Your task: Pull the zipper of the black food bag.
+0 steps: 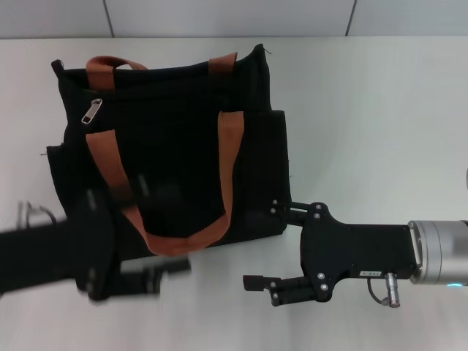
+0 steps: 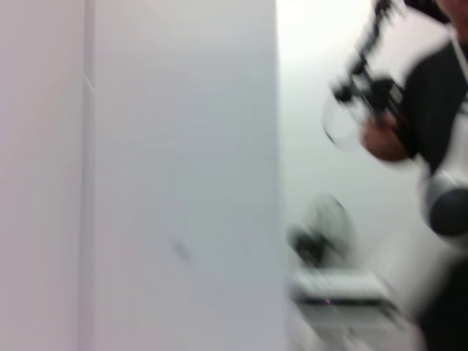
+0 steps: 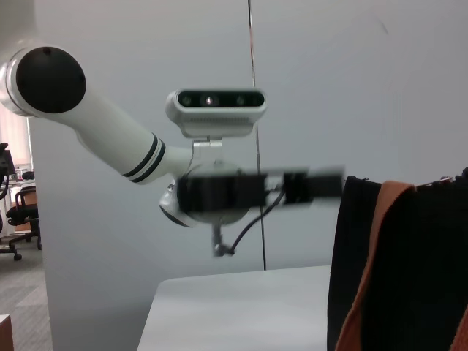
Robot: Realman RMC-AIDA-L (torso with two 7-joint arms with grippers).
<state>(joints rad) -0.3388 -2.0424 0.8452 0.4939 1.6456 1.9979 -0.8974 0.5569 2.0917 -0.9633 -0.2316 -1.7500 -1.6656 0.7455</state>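
The black food bag (image 1: 175, 146) lies flat on the white table (image 1: 365, 110), its two orange-brown handles (image 1: 227, 168) across its face. The zipper (image 1: 91, 112), a small silver pull tab, rests near the bag's far left corner on the top edge. My left gripper (image 1: 168, 234) hovers over the bag's near left corner, fingers apart, nothing between them. My right gripper (image 1: 262, 245) stands open just off the bag's near right corner, holding nothing. In the right wrist view the bag (image 3: 409, 270) fills one side and the left gripper (image 3: 322, 184) hangs beside it.
White table surface stretches to the right of the bag and along the front edge. A grey panelled wall (image 1: 234, 18) runs behind the table. The left wrist view holds a wall, a person and some equipment.
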